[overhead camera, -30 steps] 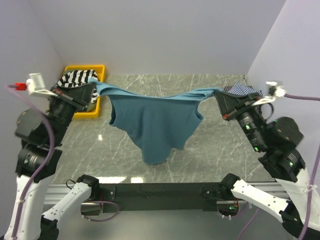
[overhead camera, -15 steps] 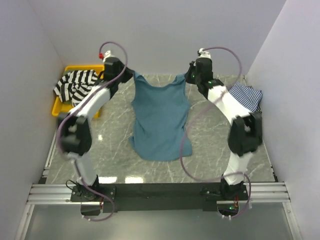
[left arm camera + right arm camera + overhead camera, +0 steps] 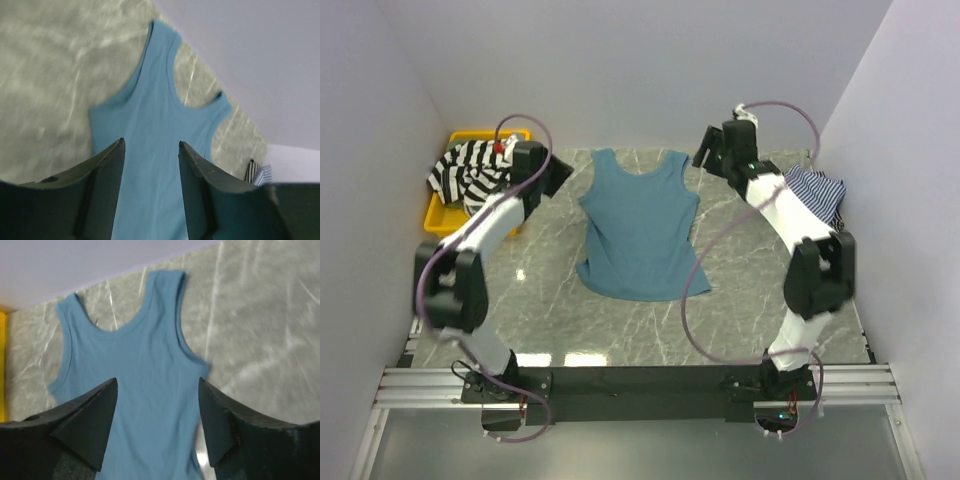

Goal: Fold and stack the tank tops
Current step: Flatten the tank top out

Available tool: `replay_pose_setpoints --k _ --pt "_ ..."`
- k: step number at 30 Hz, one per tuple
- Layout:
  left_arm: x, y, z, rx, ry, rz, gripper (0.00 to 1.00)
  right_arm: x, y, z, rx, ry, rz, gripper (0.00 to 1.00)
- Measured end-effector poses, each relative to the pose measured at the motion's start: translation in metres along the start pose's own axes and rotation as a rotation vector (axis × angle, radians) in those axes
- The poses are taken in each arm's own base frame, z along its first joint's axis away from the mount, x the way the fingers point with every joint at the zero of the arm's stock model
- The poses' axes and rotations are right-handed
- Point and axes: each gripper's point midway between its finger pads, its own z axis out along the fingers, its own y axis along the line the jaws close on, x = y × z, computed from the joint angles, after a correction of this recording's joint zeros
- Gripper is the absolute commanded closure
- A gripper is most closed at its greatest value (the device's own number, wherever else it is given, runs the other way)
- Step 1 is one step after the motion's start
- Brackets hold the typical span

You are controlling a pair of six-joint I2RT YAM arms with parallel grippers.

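I see left gripper fingers apart, at 10 o'clock of plain teal-blue cloth tank top | right gripper fingers apart, at its 2 o'clock | top flat on grey marble table, straps toward 12 | bold black-and-white striped top on yellow plastic tray, 9 o'clock | thin-striped top, 3 o'clock

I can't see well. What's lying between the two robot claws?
The teal tank top lies flat on the table between the left claw and the right claw, both open. The top view shows it best.
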Motion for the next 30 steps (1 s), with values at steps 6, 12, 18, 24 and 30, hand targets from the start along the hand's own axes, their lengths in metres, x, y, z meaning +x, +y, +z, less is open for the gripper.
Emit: replay_pose_setpoints --k 6,12,18,24,30 --pt "0.052 0.027 -0.1 -0.021 -0.038 -0.018 0.69 0.065 -0.023 -0.089 -0.02 0.005 0.052 0.41" --pt "0.113 0.128 -0.11 -0.157 0.048 0.05 0.71 0.193 -0.071 -0.122 0.034 0.192 0.055 0.61" --pt "0.147 0.175 -0.12 -0.18 0.119 0.1 0.67 0.243 -0.102 -0.143 0.079 0.263 0.067 0.67" --pt "0.142 0.156 -0.115 -0.086 0.096 0.126 0.64 0.241 -0.098 -0.143 0.079 0.248 0.084 0.69" --pt "0.147 0.156 -0.11 -0.08 0.127 0.169 0.63 0.259 -0.1 -0.143 0.108 0.309 0.089 0.63"
